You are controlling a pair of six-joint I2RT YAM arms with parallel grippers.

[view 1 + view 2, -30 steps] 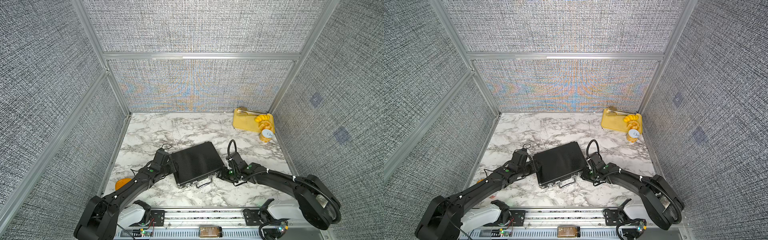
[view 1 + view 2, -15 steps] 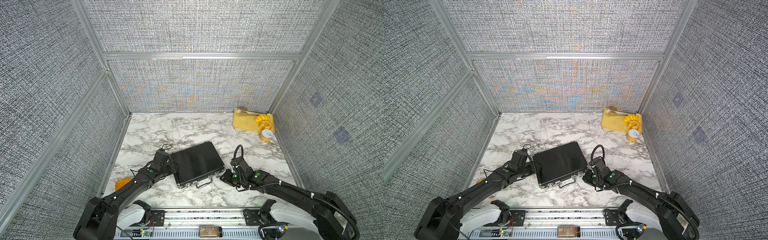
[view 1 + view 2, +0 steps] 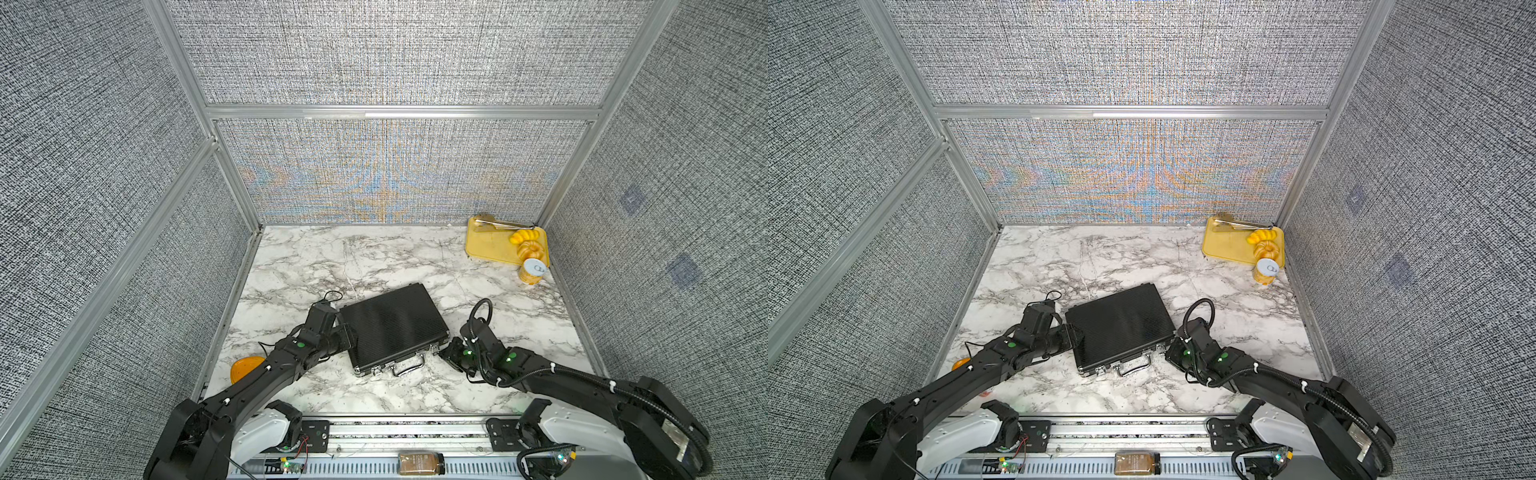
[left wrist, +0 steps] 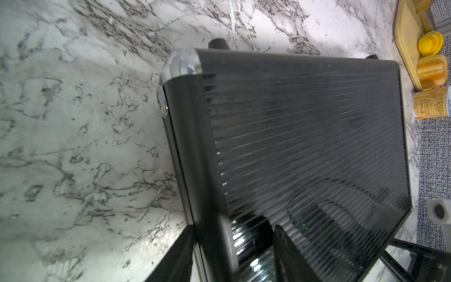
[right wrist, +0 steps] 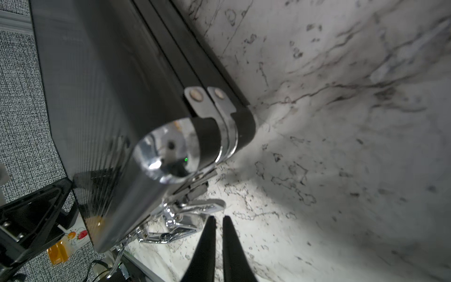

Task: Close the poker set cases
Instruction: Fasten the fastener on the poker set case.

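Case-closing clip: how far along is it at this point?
Done: the case is folded shut, its halves meeting along the seam. In hand: the left gripper straddles its side edge, and the right gripper, shut and empty, points at a front latch that sticks out, apparently unfastened. Left: snapping the latches down.

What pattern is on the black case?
Thin ribbed lines cover the poker set case, clearest in the left wrist view.
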